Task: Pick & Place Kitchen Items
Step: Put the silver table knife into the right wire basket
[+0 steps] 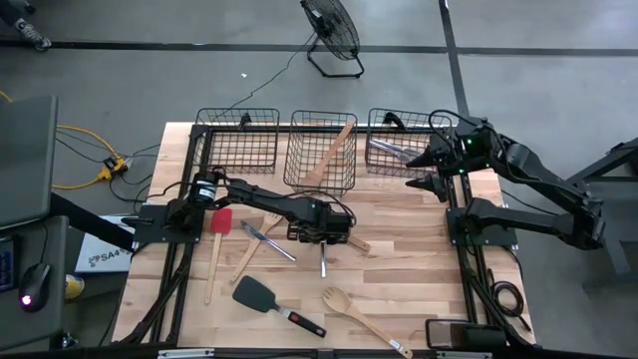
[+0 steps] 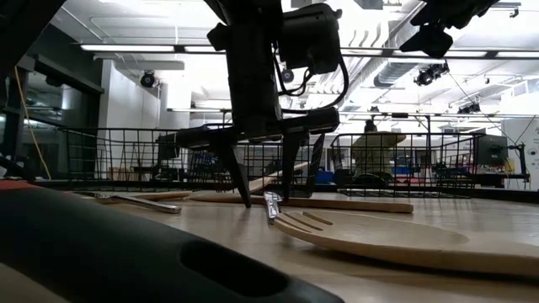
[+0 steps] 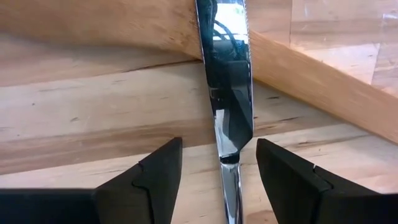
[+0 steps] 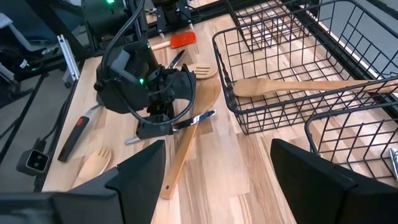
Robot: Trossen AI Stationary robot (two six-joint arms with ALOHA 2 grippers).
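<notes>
A silver knife [image 3: 227, 93] lies flat on the wooden table, its blade crossing a pale wooden spoon's handle [image 3: 311, 74]. My left gripper [image 1: 321, 237] points down at the table's middle, open, with one finger on each side of the knife [image 2: 271, 206] and a gap on both sides. My right gripper [image 1: 431, 172] hangs open, raised at the far right beside the right basket, with nothing between its fingers [image 4: 143, 168]. In the right wrist view the knife [image 4: 198, 118] sticks out from under my left gripper.
Three black wire baskets stand along the far edge; the middle one [image 1: 321, 150] holds a wooden spoon, the right one [image 1: 394, 145] silver cutlery. A red spatula [image 1: 219, 221], silver cutlery [image 1: 265, 239], a black turner [image 1: 261, 293] and a wooden fork [image 1: 349, 307] lie on the table.
</notes>
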